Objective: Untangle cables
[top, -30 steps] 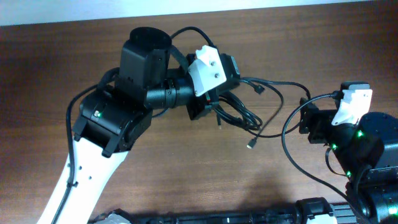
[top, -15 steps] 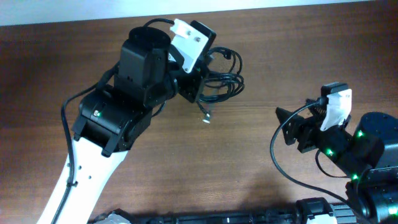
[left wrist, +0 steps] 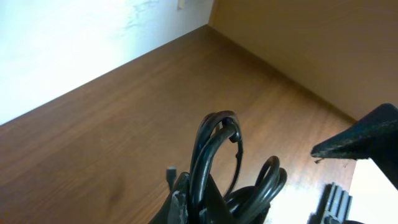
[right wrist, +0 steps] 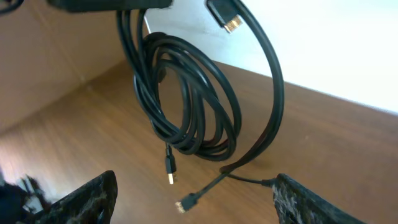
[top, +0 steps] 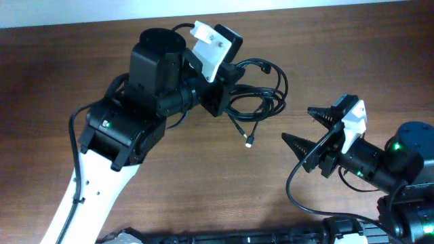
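The left gripper [top: 224, 93] is out over the far middle of the tabletop [top: 169, 176]. Its jaws are closed on the cables [top: 261, 102], pinching the bundle where several loops come together. From above, the black cords spread out to the right of the jaws in loose, overlapping loops, with one strand arching up and round the top of the bundle. Two thin strands trail off toward the near side and each ends in a small plug [top: 250, 142] with a light-coloured tip, set apart from the loops.

The left wrist view shows the same grasp up close. A few strands rise out of the jaws in a tight, narrow arch, and more loops bulge out just to the right of it.

The right gripper [top: 298, 127] sits to the right and nearer, well apart from the bundle. Its jaws are spread wide with nothing between them, and the two pointed fingers [top: 324, 116] aim toward the cables. In the right wrist view the bundle hangs ahead of the open jaws, dangling from a dark shape at the top of the picture. It forms a long oval coil of several strands, and another cord curves down its right side from a gold-tipped connector [right wrist: 224, 15] at the top. Two thin ends hang low beneath the coil. Whether those lowest ends touch the wood I cannot tell.
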`<state>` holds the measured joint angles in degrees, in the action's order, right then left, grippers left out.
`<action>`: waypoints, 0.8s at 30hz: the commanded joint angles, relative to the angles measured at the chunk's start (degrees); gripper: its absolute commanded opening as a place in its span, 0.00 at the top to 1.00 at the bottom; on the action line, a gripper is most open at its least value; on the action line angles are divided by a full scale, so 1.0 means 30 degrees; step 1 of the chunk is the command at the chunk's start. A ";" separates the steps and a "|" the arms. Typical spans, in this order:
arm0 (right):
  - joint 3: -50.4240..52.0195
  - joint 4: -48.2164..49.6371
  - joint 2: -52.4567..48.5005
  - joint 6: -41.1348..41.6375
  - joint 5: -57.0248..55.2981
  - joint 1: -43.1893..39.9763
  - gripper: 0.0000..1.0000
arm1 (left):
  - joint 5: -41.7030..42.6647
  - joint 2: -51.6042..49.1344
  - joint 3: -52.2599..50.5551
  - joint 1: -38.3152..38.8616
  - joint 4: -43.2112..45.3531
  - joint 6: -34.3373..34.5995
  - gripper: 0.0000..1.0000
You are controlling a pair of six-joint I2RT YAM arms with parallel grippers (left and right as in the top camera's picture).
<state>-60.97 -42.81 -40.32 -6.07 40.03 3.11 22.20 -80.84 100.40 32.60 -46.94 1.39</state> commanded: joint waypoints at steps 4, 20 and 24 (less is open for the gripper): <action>-0.0284 0.0153 -0.0044 -0.4728 0.0452 0.0080 0.22 | 0.2557 0.0452 0.0211 0.0007 0.0262 -0.0364 1.00; -0.0284 0.1158 -0.0044 -0.3300 -0.3796 0.0087 0.23 | 0.4721 0.0452 0.0211 0.0007 0.0262 -0.0401 1.00; -0.0284 0.1224 -0.0044 -0.3293 -0.3803 0.0080 0.23 | 0.5195 0.0452 0.0211 0.0007 0.0270 -0.0393 1.00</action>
<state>-60.97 -39.44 -40.32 -16.78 29.80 3.11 34.68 -80.84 100.40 32.60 -46.92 1.08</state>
